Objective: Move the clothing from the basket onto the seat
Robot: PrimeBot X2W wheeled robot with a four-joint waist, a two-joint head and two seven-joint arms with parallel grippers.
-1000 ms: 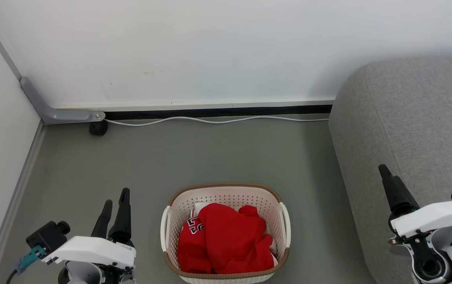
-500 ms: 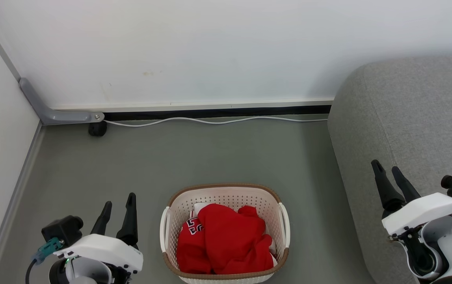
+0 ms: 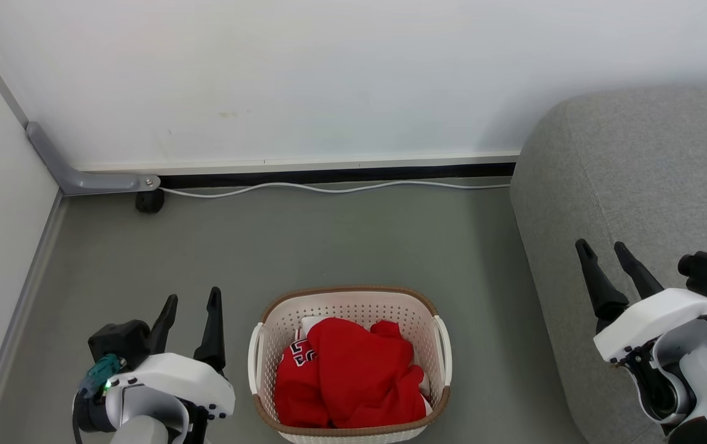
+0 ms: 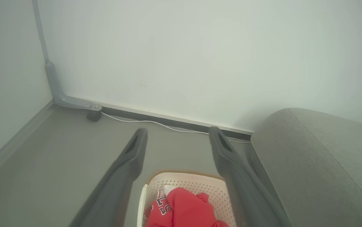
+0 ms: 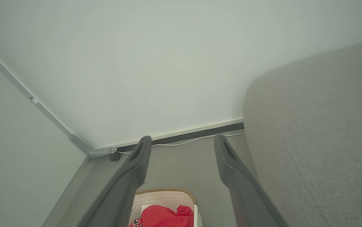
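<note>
Pre-grasp: left hand (image 3: pixel 193 296) and right hand (image 3: pixel 603 245), fingers apart, flanked the oval cream plastic basket (image 3: pixel 353 291); its soft red garments (image 3: pixel 353 376) probably needed gripping next.

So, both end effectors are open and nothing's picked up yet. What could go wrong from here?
1. The clothes lie bunched in the basket; one pinch may lift only part, leaving the white piece behind.
2. The basket stands loose on the floor; a snagged garment could drag or tip it.
3. The right end effector hangs close to the seat; swinging inward could brush its edge.
</note>
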